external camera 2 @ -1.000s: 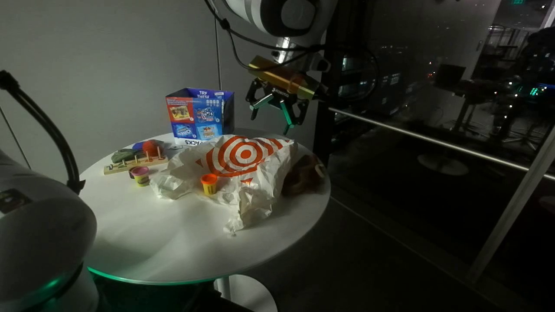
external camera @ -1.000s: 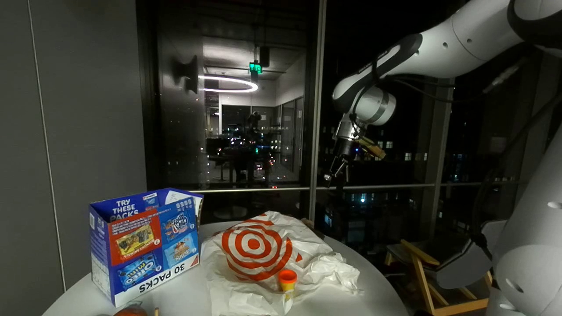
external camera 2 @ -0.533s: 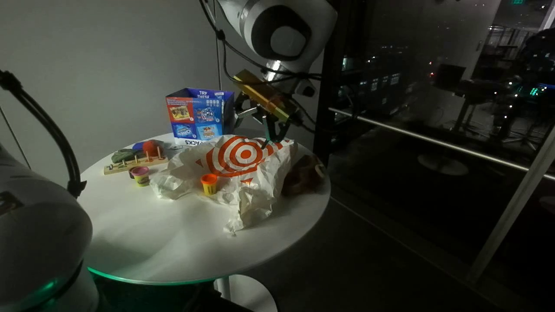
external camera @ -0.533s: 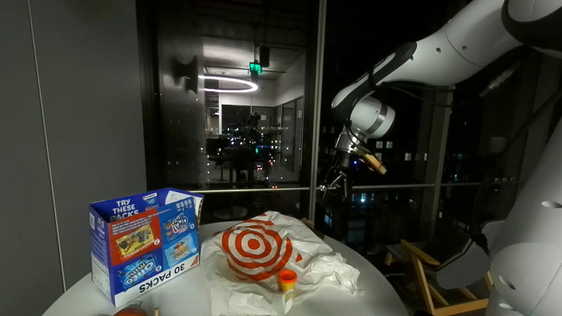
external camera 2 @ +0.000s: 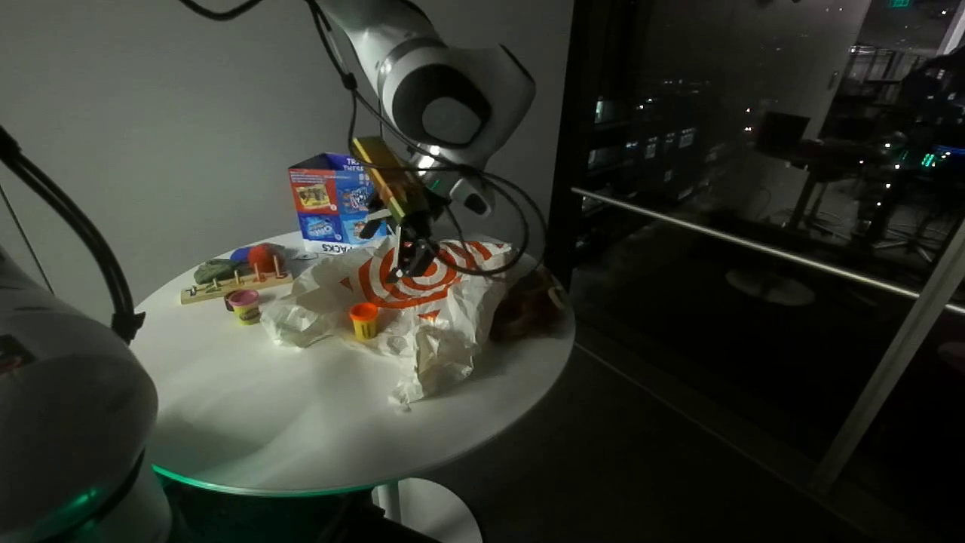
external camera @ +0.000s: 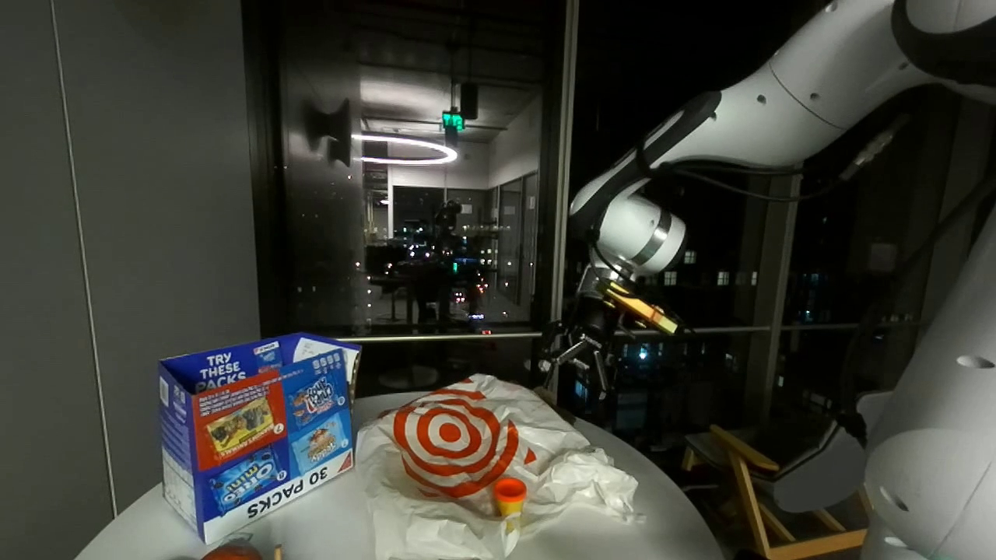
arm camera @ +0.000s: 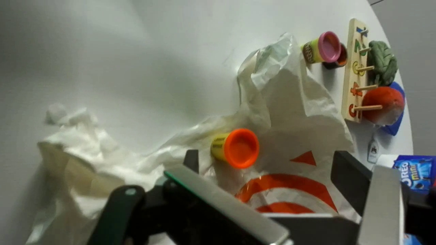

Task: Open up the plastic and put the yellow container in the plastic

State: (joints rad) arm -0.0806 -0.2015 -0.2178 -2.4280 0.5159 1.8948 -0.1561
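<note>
The yellow container with an orange lid (external camera: 510, 498) stands on the front part of the white plastic bag (external camera: 560, 459), which has a red target print. The container (external camera 2: 364, 323) and the bag (external camera 2: 452, 309) also show in an exterior view. The bag lies flat and crumpled; its opening cannot be made out. My gripper (external camera: 574, 379) is open and empty, tilted, above the bag's far part in both exterior views (external camera 2: 383, 254). In the wrist view the gripper (arm camera: 269, 165) has its fingers wide apart. The container (arm camera: 235, 148) appears beyond them, nearer the left finger, with the bag (arm camera: 299, 126) underneath.
A blue snack box (external camera 2: 317, 204) stands at the back of the round white table (external camera 2: 249, 422). A wooden peg board (external camera 2: 237, 285) with soft toys and a pink-lidded tub (external camera 2: 245, 308) are beside the bag. A brown object (external camera 2: 528, 305) lies on the bag's other side.
My gripper has come down over the bag. In an exterior view it has also moved left, nearer the container, and tilted more. The container and bag have not moved.
</note>
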